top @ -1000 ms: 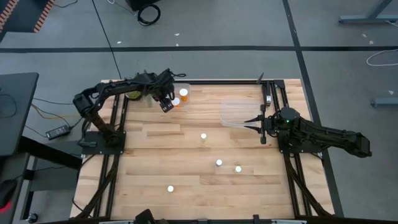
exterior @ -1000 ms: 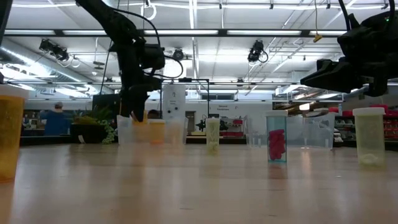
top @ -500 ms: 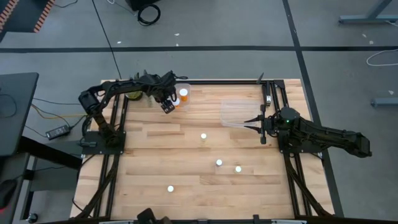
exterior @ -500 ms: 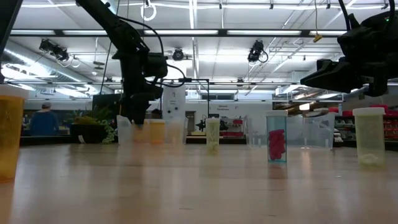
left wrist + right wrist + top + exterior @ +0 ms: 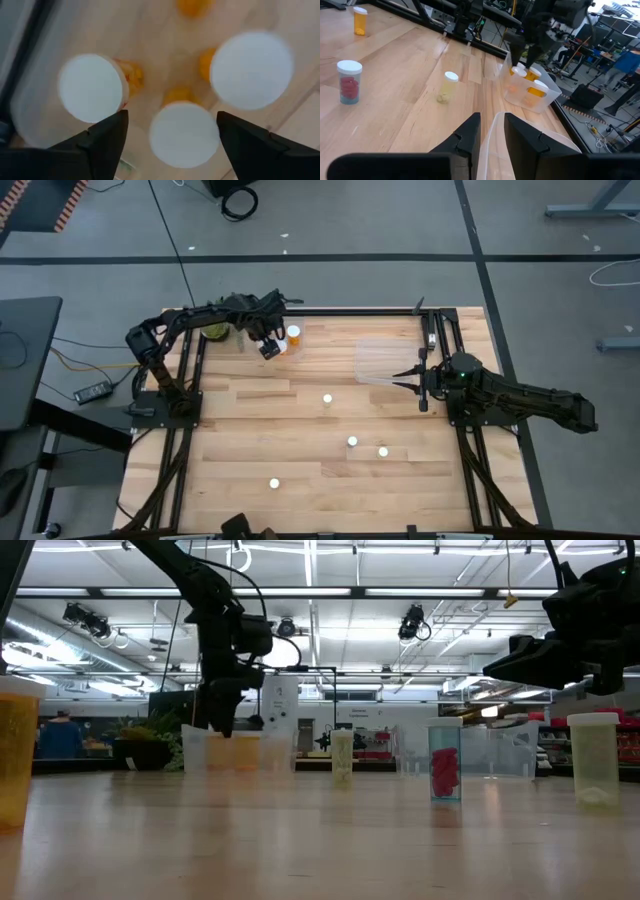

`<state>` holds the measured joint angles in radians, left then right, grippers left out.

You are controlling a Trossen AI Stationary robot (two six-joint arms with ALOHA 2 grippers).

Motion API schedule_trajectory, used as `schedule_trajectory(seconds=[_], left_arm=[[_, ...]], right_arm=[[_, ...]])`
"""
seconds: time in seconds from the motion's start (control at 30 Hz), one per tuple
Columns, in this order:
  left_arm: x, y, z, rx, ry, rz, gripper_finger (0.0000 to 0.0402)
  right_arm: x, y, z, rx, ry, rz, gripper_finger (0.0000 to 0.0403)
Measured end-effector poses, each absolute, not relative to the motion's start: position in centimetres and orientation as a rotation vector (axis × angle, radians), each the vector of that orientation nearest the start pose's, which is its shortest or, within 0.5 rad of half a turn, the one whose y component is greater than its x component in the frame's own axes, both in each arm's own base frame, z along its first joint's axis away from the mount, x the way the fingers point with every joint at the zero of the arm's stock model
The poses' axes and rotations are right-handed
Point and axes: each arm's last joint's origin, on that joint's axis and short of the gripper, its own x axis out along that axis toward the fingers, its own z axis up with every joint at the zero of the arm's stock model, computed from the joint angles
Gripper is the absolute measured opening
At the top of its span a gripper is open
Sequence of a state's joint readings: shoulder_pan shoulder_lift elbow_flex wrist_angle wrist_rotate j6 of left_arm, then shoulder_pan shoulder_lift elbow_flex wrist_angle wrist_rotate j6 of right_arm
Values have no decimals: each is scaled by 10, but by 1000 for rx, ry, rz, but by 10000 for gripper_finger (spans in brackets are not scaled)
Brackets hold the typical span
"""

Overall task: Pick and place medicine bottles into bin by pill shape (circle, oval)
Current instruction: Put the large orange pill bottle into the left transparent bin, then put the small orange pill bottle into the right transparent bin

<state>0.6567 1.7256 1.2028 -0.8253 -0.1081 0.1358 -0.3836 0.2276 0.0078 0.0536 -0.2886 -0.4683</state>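
Note:
My left gripper (image 5: pixel 268 347) is open above the clear bin (image 5: pixel 290 338) at the table's far left. The bin holds four white-capped orange bottles. In the left wrist view its fingers stand on either side of the middle cap (image 5: pixel 182 132), apart from it, with the other caps (image 5: pixel 91 87) (image 5: pixel 250 69) beside. My right gripper (image 5: pixel 402 378) is part open at the rim of a second clear bin (image 5: pixel 385 358) at the far right. Several bottles stand upright on the table (image 5: pixel 327 399) (image 5: pixel 352 442) (image 5: pixel 383 451) (image 5: pixel 274 482). My right gripper has its two fingers apart at the clear bin's rim (image 5: pixel 493 131), a single thin wall. The fingers come roughly level from the table's right side, at the bin's near edge. The bin sits on the table.
In the low view the standing bottles show as an orange one (image 5: pixel 15 755), a pale yellow one (image 5: pixel 342 755), one with red pills (image 5: pixel 445 760) and a pale one (image 5: pixel 593 760). Black rails (image 5: pixel 190 380) (image 5: pixel 455 420) run along both sides of the wooden table.
My left gripper has opened wider above the left bin. The bottles on the table have not moved.

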Motion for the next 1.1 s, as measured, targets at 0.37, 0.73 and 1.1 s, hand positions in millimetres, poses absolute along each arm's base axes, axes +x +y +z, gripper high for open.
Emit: schedule_trajectory(seconds=[0.37, 0.73, 1.1], left_arm=[[286, 178, 237, -145, 1326, 447, 295], [318, 122, 240, 10, 1285, 274, 295], [333, 43, 237, -74, 1301, 57, 293]], right_arm=[[104, -33, 152, -412, 176, -56, 93], [104, -33, 152, -412, 176, -56, 93], [104, -33, 152, -412, 176, -56, 93]])
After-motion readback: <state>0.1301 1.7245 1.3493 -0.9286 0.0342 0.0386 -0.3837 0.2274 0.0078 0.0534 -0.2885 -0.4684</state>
